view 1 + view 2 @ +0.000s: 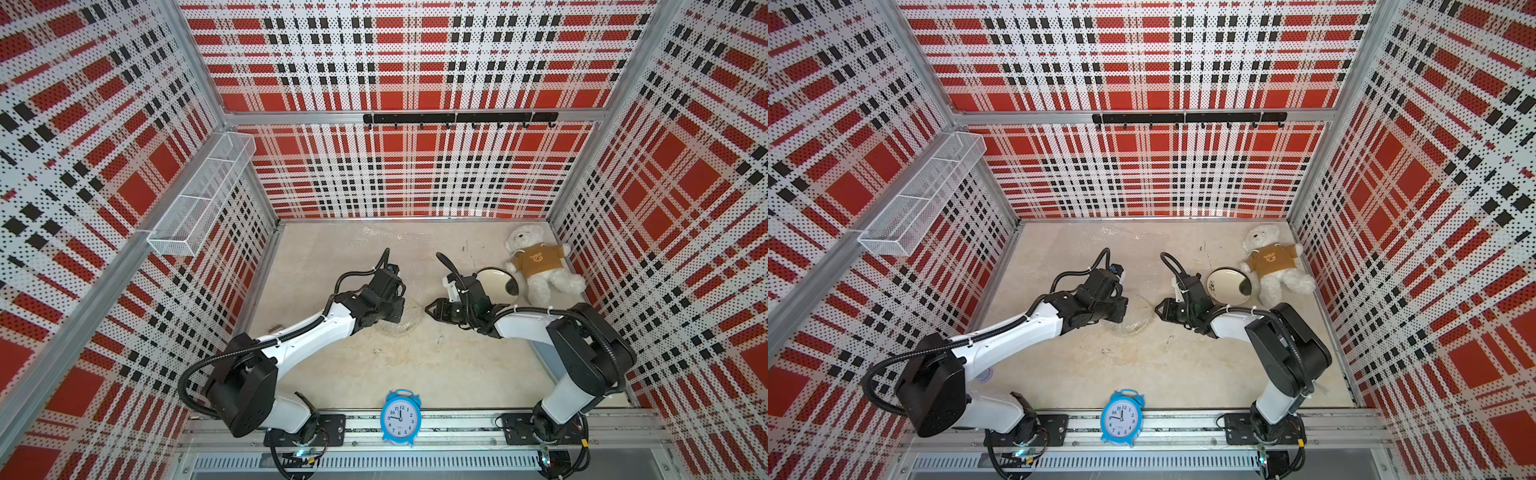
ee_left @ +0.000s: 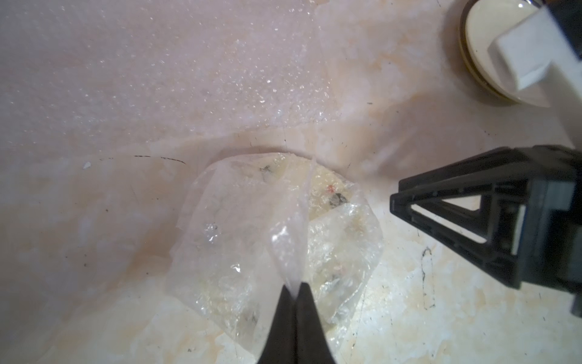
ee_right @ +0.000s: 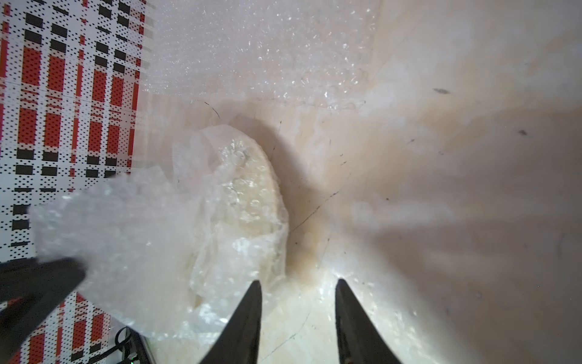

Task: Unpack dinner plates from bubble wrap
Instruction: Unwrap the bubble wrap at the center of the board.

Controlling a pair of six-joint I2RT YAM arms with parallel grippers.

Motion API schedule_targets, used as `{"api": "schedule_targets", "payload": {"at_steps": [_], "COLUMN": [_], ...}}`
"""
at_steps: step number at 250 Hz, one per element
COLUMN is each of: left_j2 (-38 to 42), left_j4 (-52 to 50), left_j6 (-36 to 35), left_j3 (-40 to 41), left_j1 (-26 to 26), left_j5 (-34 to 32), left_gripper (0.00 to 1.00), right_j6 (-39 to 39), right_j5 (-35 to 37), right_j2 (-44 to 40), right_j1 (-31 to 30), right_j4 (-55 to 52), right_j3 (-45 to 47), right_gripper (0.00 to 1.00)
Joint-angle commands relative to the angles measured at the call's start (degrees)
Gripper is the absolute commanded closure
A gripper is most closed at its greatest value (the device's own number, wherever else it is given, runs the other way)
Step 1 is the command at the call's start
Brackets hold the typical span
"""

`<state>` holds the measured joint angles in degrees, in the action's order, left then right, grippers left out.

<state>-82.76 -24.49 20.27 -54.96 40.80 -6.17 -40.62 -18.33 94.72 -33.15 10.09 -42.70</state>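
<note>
Flap (image 2: 288, 249) of bubble wrap pinched in left tool (image 2: 295, 285), tips pressed together on the film w/ no gap showing. Flap runs from the tips down to the wrapped plate (image 2: 252, 227), which lies on the tabletop (image 2: 441, 315) just below and ahead of that tool. Reason for the hold, as I read it: lifting one loose corner opens the bundle w/o touching the plate itself. Right tool (image 3: 298, 283) has tips spread, nothing between them. Bundle's near edge sits just beside one tip, ahead of the tool, which is low over the tabletop. Prob. set opposite the left tool so it can pin or take the plate side while the film is drawn off; judgement only. Plate inside looks cream w/ small dark marks thru the film, not free yet. Spare sheet (image 3: 252, 47) of bubble wrap lies flat beyond both tools, apart from the bundle; looks like a discard spot away from the work. Bare plate (image 1: 496, 282) sits behind the right tool's wrist, beside teddy bear (image 1: 536, 262). Left wrist view shows a second rim under it, so likely a stack, parked out of the arms' way. Est. progress: no other bundle in view, wrap partly opened. Risk: film is slippery, and the plate may drag or tip up w/ the flap if not held down.
</note>
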Motion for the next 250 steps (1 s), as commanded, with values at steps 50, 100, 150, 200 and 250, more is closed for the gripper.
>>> {"api": "schedule_targets", "payload": {"at_steps": [50, 100, 150, 200, 250], "left_j2": [-2.82, -4.92, -6.41, -5.90, -6.00], "left_j4": [4.71, 4.62, 4.23, 3.66, 3.31], "left_j6": [-2.70, -5.97, -7.93, -8.69, -9.20], "left_j3": [-0.78, -2.95, -4.76, -4.73, -4.85], "left_j1": [3.57, 5.12, 5.12, 4.60, 4.11], "left_j5": [1.93, 3.13, 4.33, 4.00, 4.02], "left_gripper": [1.00, 1.00, 1.00, 1.00, 1.00], "right_j6": [-0.64, -2.11, -1.51, 2.52, 4.30], "right_j5": [-2.28, -1.71, 0.67, 5.37, 7.43], "right_j2": [4.26, 7.10, 5.04, 1.51, 0.63], "right_j1": [-1.25, -3.71, -3.99, -3.17, -1.73], "right_j4": [1.14, 2.99, 1.46, -9.03, -13.77], "right_j3": [-4.34, -5.47, -4.54, -6.89, -7.86], "right_gripper": [0.71, 0.73, 0.61, 0.45, 0.44]}}
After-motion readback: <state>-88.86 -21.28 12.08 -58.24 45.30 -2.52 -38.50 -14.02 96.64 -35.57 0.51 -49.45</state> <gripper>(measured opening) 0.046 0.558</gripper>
